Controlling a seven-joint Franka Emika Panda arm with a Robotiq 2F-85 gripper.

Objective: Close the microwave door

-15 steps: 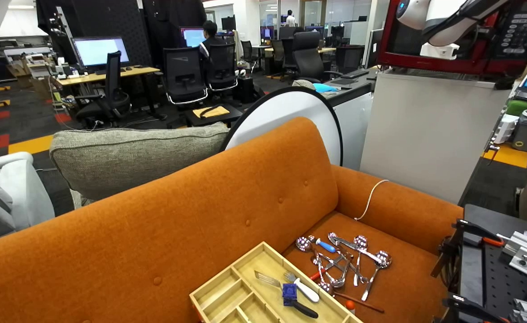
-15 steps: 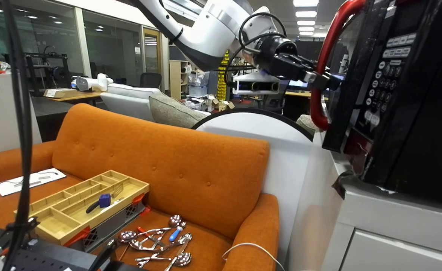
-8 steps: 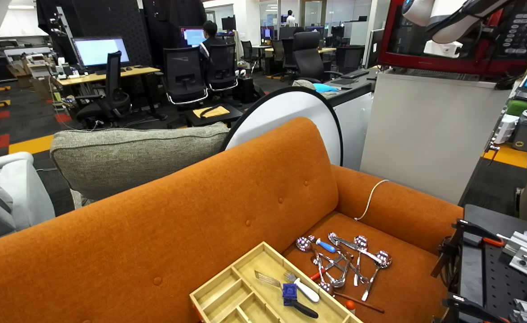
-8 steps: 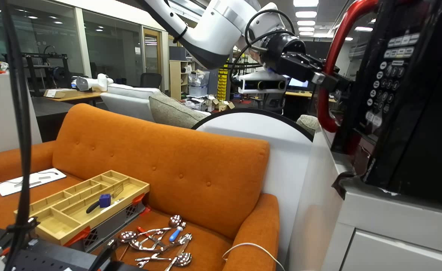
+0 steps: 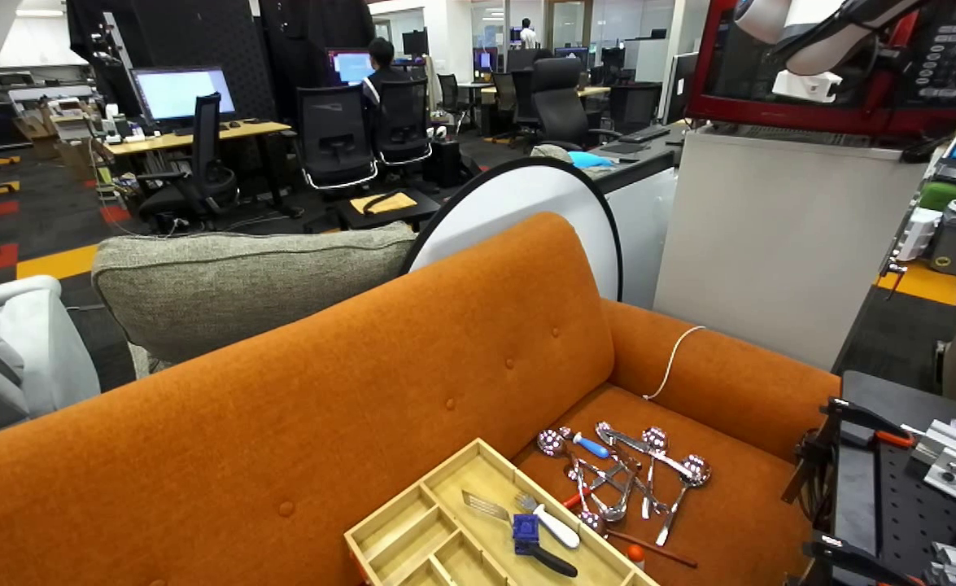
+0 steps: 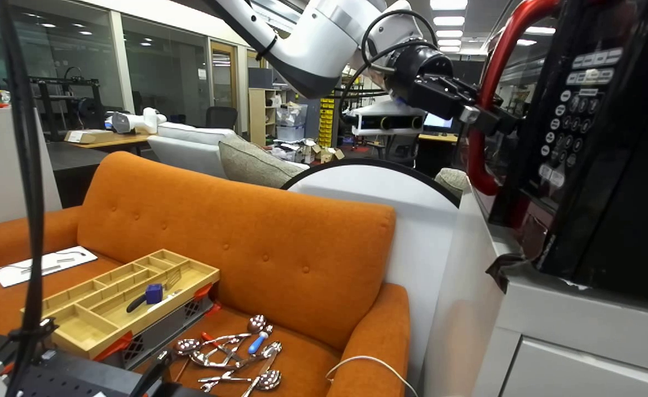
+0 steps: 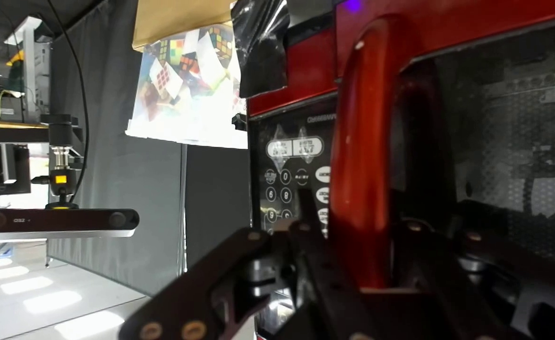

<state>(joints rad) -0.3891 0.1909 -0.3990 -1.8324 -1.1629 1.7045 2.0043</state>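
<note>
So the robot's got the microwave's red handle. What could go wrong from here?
The gripper looks clamped on the red handle, so backing off without letting go might swing the microwave door outward. In the wrist view, one finger shows in front of the control panel; a slip might knock it. The microwave sits on a white cabinet, so pushing too hard could perhaps shift it.

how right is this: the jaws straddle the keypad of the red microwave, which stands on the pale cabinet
Not quite: the jaws straddle the red door handle, not the keypad, as the wrist view shows. The rest holds: the red microwave stands on the pale cabinet.
</note>
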